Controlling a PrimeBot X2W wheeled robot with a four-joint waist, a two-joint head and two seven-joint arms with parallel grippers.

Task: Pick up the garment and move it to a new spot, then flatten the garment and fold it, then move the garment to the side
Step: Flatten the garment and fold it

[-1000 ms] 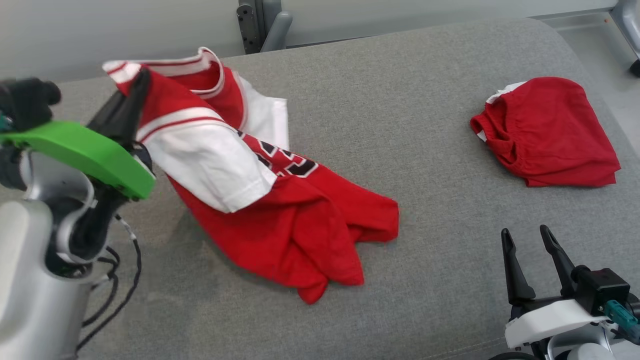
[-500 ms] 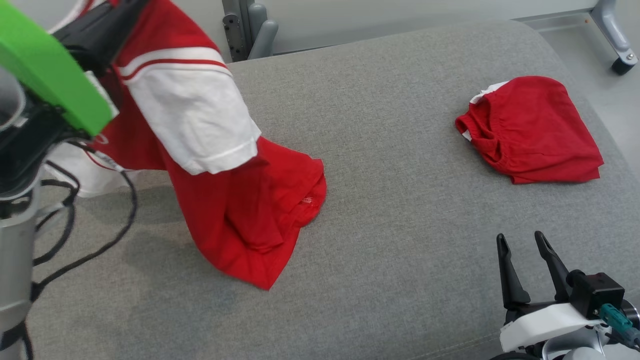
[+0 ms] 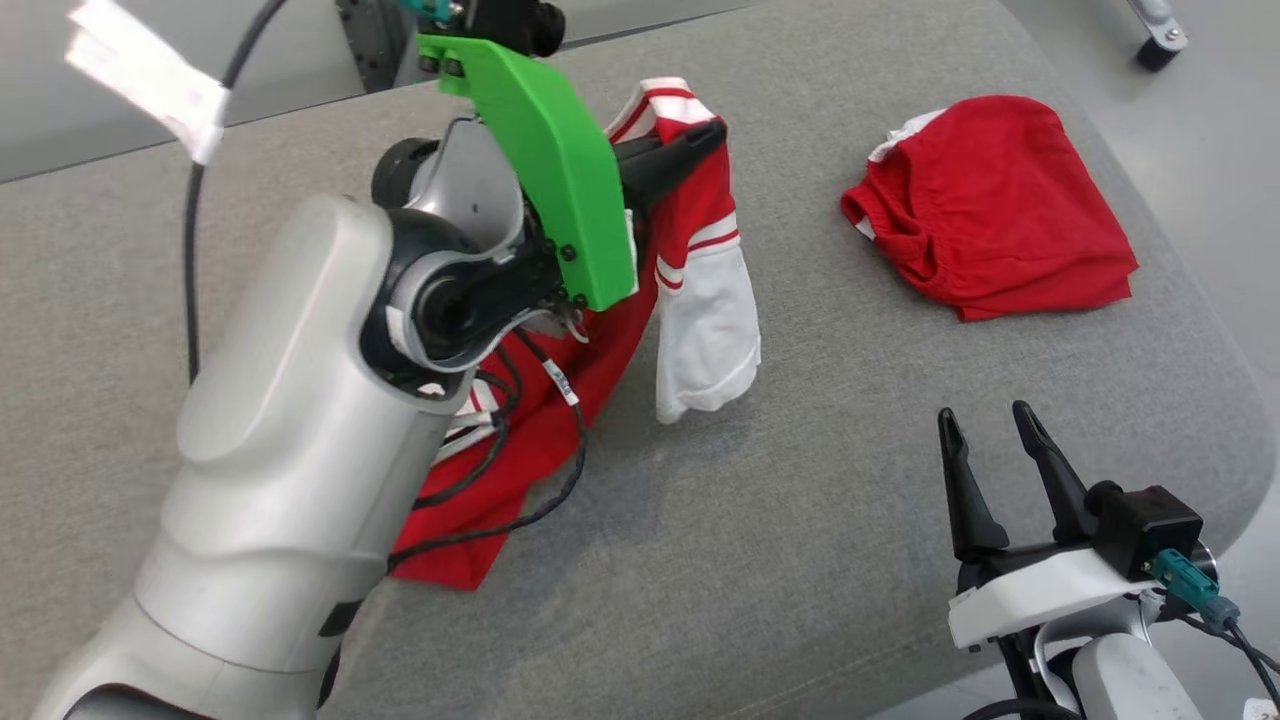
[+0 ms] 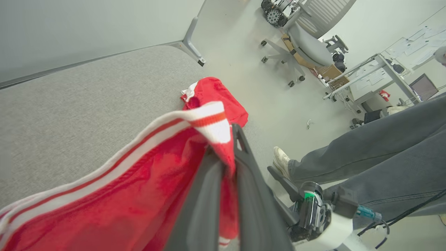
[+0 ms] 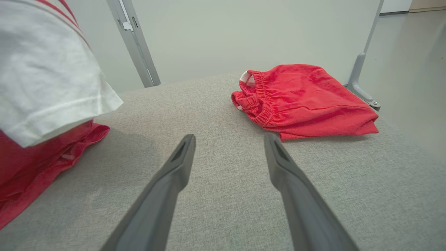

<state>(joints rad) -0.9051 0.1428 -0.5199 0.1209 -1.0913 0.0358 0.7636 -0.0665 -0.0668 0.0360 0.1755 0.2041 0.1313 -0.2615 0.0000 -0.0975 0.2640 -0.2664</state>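
My left claw (image 3: 712, 138) is pressed together on the shirt (image 3: 615, 350). It pinches the red and white striped edge at the top of the shirt. The claw is up in the air, over the far middle of the grey surface (image 3: 800, 520).

The shirt hangs down from my left claw. A white sleeve (image 3: 705, 330) dangles just to the right of my left arm (image 3: 300, 450). The red part drops down toward the near left and goes behind my arm. Its low end lies on the surface at the near left, with one red corner poking out by my arm. So the shirt is partly lifted and partly resting.

My right claw (image 3: 983, 412) is spread wide. It holds nothing. It is at the near right, low over the surface, and its two dark fingers point to the far side. Grey cloth shows between them.

Red shorts (image 3: 990, 210) lie in a soft heap at the far right of the surface. A bit of white shows at the waist. The shorts do not touch the shirt. Bare grey surface lies between them.

From my left wrist I see a person's leg (image 4: 383, 146) in grey trousers and a pale shoe (image 4: 280, 164) on the floor, past the right side of the surface.
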